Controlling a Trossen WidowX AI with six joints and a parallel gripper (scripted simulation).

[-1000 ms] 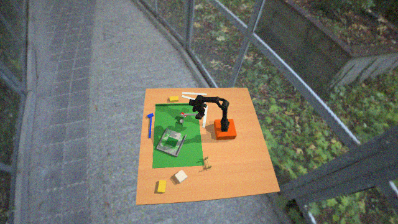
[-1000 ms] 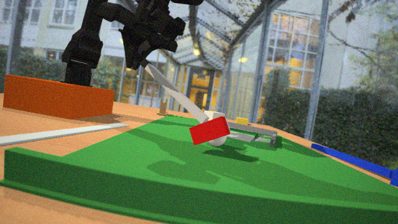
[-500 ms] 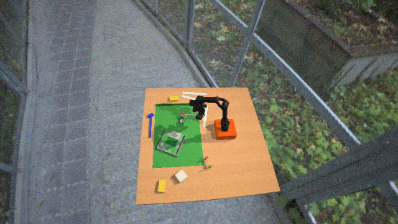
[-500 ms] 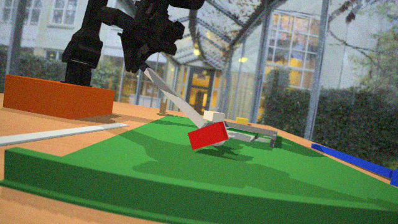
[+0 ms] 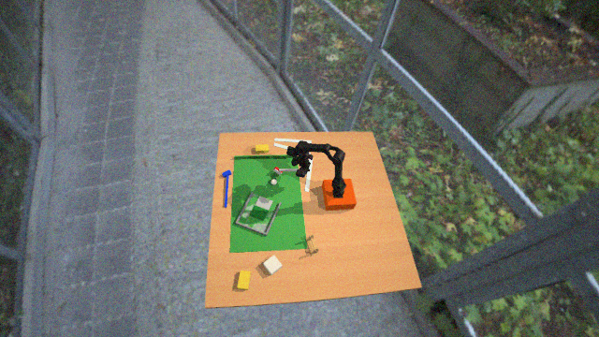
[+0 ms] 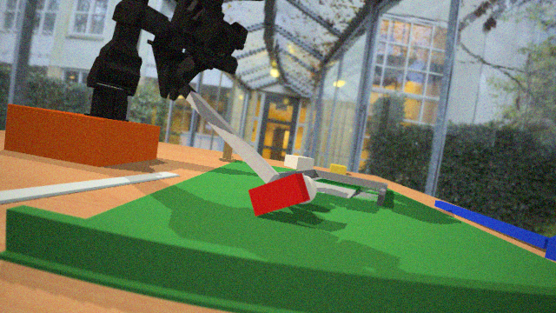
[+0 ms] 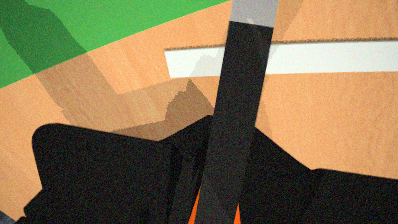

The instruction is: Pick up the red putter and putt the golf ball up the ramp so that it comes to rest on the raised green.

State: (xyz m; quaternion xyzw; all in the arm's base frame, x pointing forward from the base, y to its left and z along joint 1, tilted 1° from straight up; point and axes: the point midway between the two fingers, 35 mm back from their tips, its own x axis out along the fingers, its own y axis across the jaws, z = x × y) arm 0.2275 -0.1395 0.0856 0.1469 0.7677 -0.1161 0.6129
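My gripper (image 6: 174,93) clamped on red putter (image 6: 278,193) by dark grip end; shaft slants down to green mat (image 6: 217,243). Red head low over mat, just beside golf ball (image 5: 273,182); contact cannot be confirmed. Ball sits on mat, short of ramp (image 5: 263,203) leading to raised green (image 5: 258,213). Step in hand, by my judgement: address and strike. Next move calls for head square behind ball, push aimed along ramp line, force moderate so ball stops on top.
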